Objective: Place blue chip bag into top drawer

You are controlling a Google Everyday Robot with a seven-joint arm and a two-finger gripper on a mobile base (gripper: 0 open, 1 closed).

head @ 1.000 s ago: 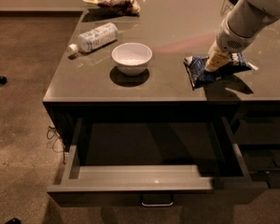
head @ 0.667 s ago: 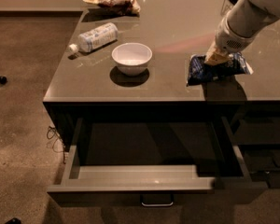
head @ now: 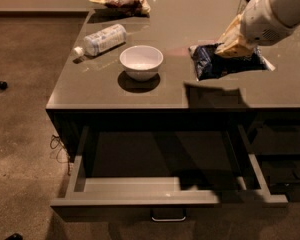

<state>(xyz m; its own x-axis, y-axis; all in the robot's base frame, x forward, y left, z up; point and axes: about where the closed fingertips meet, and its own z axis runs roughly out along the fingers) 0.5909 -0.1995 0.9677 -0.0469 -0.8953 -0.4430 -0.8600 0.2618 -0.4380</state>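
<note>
A round white bowl (head: pixel 141 62) sat on the grey desktop (head: pixel 90 91). To its right, the gripper (head: pixel 233 43) clamped the crumpled dark-blue foil chip bag (head: pixel 222 65), held well above the surface. Below, the wide grey top drawer (head: pixel 135 199) stood open.

Right of the round white ceramic bowl (head: pixel 141 61), the cream-yellow two-finger gripper (head: pixel 233 40) on its white arm casing (head: pixel 277 9) grips the crumpled dark-blue foil chip bag (head: pixel 225 64), which carries white and light-blue print. Behind the bowl lie a clear plastic bottle (head: pixel 104 39) with a pale printed label and white cap, and a crinkled brown-red snack bag (head: pixel 121 0). The flat desk top (head: pixel 200 14) is plain grey-brown; in front of the bowl, the wide shallow grey top drawer (head: pixel 135 198) is unpatterned with a small silver bar handle (head: pixel 168 217), above mottled brown carpet (head: pixel 20 109).
</note>
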